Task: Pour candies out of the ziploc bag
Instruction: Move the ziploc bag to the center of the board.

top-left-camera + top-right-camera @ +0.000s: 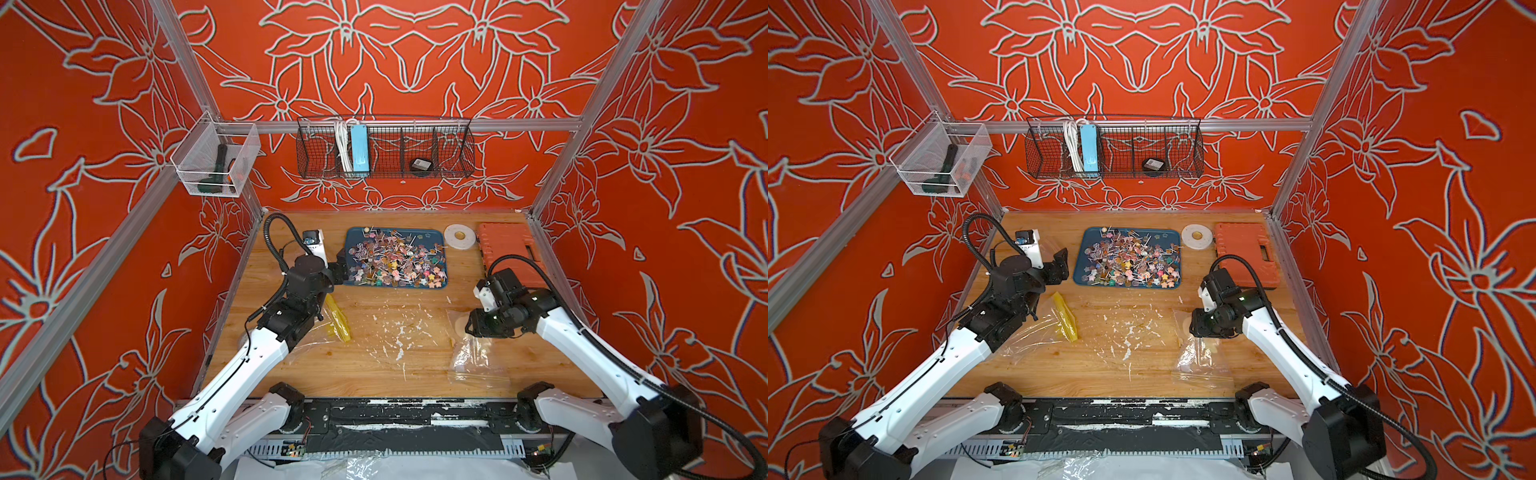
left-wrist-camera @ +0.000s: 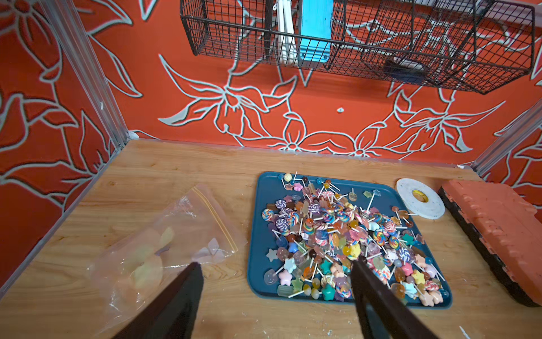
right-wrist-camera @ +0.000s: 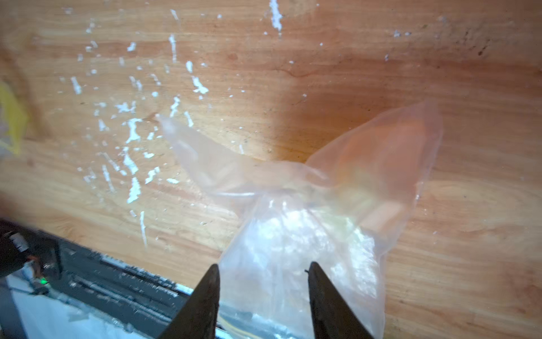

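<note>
Ziploc bag lies at lower right in both top views, one end between my right gripper's half-narrowed jaws; I can't tell if it grips. Left gripper is wide, empty and farther off.

Both top views high, share whole table; left wrist behind left claw faces back wall; right wrist near table.

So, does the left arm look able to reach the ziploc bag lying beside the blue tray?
Probably yes. The left gripper hangs with its jaws open just short of the ziploc bag, which lies flat beside the blue tray. Nothing stands between gripper and bag.
</note>
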